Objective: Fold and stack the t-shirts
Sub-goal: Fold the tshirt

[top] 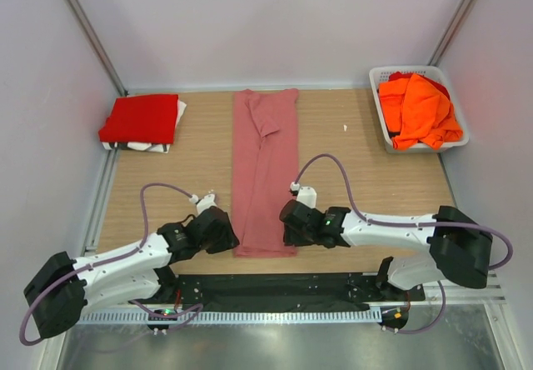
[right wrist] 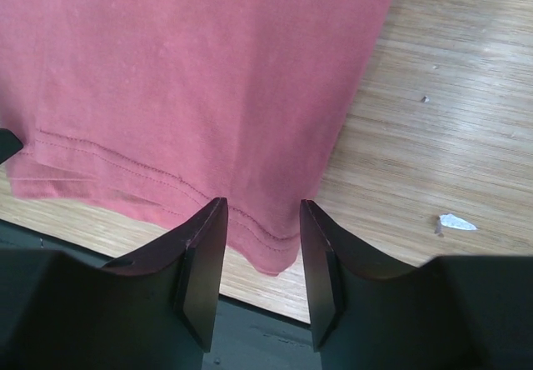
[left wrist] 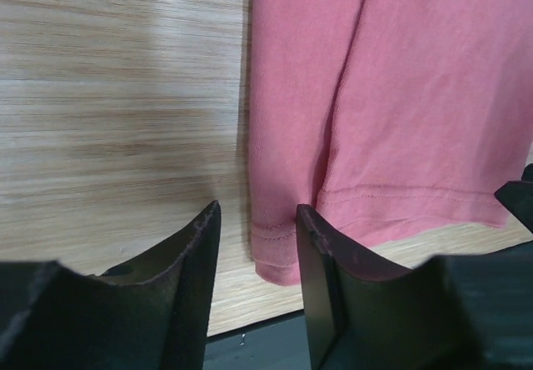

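Dusty-pink t-shirt (top: 265, 170) folded into a long narrow strip, flat along the centre of the desk (top: 375, 178), hem nearest. Red t-shirt (top: 140, 118) folded square at desk's far-left corner. Orange t-shirts (top: 419, 110) crumpled, heaped at desk's far-right corner.

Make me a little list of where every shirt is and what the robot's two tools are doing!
Pink shirt: folded into a long strip, in the middle
Red shirt: folded, far left
Orange shirts: heaped in the white basket, far right
Left tool: open, at the pink shirt's near left corner
Right tool: open, at its near right corner
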Robot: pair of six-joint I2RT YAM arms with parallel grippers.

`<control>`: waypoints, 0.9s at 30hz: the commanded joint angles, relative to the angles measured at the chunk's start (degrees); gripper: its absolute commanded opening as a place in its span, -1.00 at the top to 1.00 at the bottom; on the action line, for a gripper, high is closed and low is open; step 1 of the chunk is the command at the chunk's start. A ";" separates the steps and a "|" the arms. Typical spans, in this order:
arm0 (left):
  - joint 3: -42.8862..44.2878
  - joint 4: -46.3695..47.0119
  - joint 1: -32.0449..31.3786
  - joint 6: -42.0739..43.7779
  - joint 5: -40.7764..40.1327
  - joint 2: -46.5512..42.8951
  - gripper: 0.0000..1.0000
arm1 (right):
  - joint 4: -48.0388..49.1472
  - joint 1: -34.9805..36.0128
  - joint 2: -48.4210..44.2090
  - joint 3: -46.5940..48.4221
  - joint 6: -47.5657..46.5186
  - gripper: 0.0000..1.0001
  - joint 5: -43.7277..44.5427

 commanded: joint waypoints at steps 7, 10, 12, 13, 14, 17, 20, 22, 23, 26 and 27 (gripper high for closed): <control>-2.17 2.09 -0.84 -0.28 -1.41 1.92 0.31 | 0.00 1.67 3.67 3.21 -0.06 0.35 1.63; -2.52 2.53 -0.84 -0.10 -1.41 1.92 0.59 | -0.35 1.75 3.67 3.12 0.03 0.62 2.15; -2.95 2.88 -0.84 -0.01 -1.32 1.92 0.90 | -0.79 1.67 3.32 3.03 0.21 0.79 2.94; -3.04 2.97 -0.84 0.07 -1.41 1.92 0.98 | -1.23 1.75 3.23 3.03 0.21 0.93 3.12; -3.22 2.97 -0.84 0.16 -1.32 2.01 1.00 | -1.75 1.84 2.88 2.95 0.29 0.97 3.47; -3.40 2.80 -0.84 0.34 -1.32 1.66 1.00 | -4.21 1.75 0.87 2.60 1.17 0.98 5.22; -3.57 2.44 -0.84 0.34 -1.58 1.22 1.00 | -5.89 1.75 -2.46 0.84 2.40 0.97 6.63; -3.48 2.18 -0.84 0.51 -1.76 1.04 1.00 | -6.50 1.75 -4.06 -1.09 3.45 0.98 7.07; -3.48 2.00 -0.84 0.51 -1.67 0.87 1.00 | -6.68 1.75 -5.37 -1.62 3.72 0.98 7.07; -3.40 1.92 -0.84 0.51 -1.76 0.60 1.00 | -7.03 1.75 -7.22 -3.99 5.12 0.97 6.99; -3.40 1.83 -0.84 0.51 -1.76 0.60 1.00 | -6.95 1.75 -7.58 -5.30 5.48 0.97 6.81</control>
